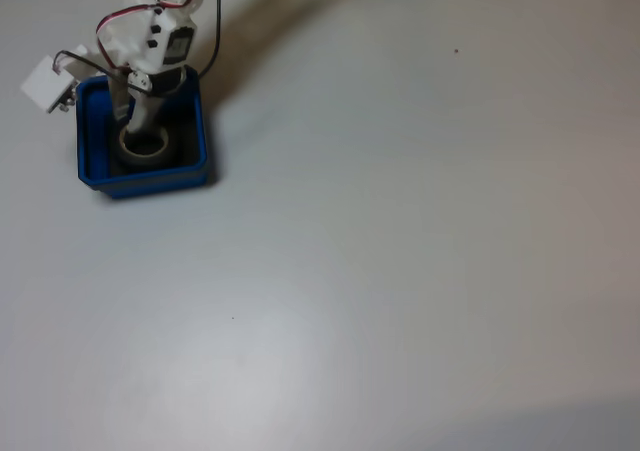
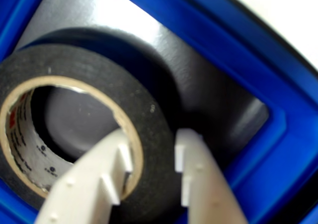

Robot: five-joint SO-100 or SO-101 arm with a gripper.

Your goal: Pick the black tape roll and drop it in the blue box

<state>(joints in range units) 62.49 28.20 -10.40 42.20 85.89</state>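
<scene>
At far left of the fixed view, down inside the blue box (image 1: 143, 176), sits the black tape roll (image 1: 146, 149), flat on the dark floor, hole up. Straddling the roll's wall, the gripper (image 1: 143, 133): reaching in from the box's far rim, one finger inside the beige core, one outside the black band. Closer now in the wrist view, same story: black tape roll (image 2: 94, 85) lying at the left of the box floor, blue box (image 2: 278, 134) rim running along the right. Gripper (image 2: 151, 157) at the roll's near wall, left finger tucked in the core, right finger just outside the tape, jaws narrow. Pinching or slightly slack? Cannot tell; a sliver of gap seems to show by the outer finger. Looks light and stiff, this roll, a rigid cardboard core under slightly giving tape, outer face smooth and possibly a bit slick. Best hold: exactly this, across the wall, core to outer band. Roll already within the box walls, so only letting go and lifting clear left, by the look of it.
</scene>
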